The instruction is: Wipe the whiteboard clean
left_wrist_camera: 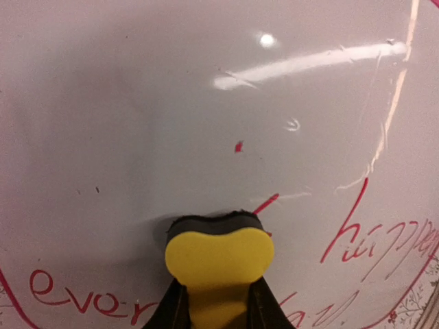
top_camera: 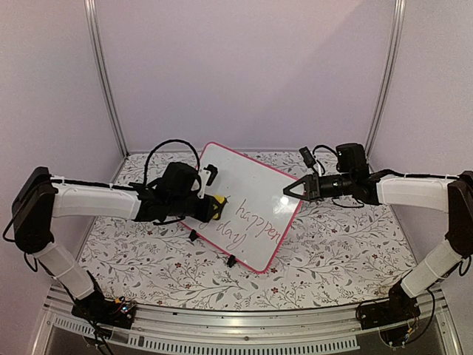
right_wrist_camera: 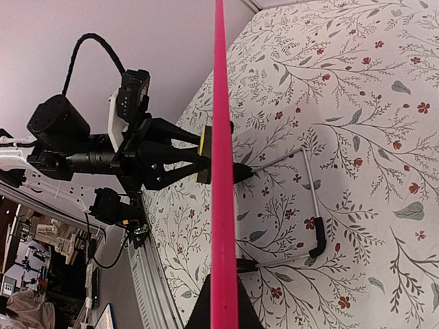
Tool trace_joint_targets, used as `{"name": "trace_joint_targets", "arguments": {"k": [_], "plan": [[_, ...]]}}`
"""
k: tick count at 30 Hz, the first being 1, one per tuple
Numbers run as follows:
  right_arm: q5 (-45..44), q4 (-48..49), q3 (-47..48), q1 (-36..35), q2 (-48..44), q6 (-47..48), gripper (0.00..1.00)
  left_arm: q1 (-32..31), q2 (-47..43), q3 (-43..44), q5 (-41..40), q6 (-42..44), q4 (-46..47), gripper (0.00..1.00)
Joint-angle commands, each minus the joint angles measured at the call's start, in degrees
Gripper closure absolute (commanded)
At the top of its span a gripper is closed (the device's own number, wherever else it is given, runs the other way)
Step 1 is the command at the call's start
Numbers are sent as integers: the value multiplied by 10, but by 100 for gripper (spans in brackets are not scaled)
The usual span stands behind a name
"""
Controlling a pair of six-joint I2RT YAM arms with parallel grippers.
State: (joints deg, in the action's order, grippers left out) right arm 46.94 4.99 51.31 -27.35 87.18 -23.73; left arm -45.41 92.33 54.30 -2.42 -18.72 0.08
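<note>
— pink-red framed, glossy white rectangular whiteboard (top_camera: 240, 174) is standing tilted on the floral-patterned tablecloth (top_camera: 332, 244), near the middle of the table, with a thin wire stand (right_wrist_camera: 312, 199) lying on the cloth behind it. are you seeing the same?
— yes. the right gripper (top_camera: 288, 191) is pinching the whiteboard's right edge, fingers closed tight on the frame.
— and the left gripper (top_camera: 209, 207)?
— its fingers are clamping narrowly on a yellow foam eraser (left_wrist_camera: 218, 255) with a black felt face, and the felt is pressing against the board's front.
— is any writing showing?
— red cursive handwriting (left_wrist_camera: 384, 236) is running beside and below the eraser. the surface above it is showing bare apart from a small red speck (left_wrist_camera: 238, 146).
</note>
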Motion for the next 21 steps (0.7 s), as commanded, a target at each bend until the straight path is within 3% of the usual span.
{"name": "trace_joint_targets", "arguments": {"k": [1, 21], "plan": [[0, -91, -38, -34, 42, 51, 100, -11, -23, -46, -8, -23, -18, 100], [-11, -84, -52, -40, 34, 48, 100, -24, 26, 34, -7, 0, -26, 100]]}}
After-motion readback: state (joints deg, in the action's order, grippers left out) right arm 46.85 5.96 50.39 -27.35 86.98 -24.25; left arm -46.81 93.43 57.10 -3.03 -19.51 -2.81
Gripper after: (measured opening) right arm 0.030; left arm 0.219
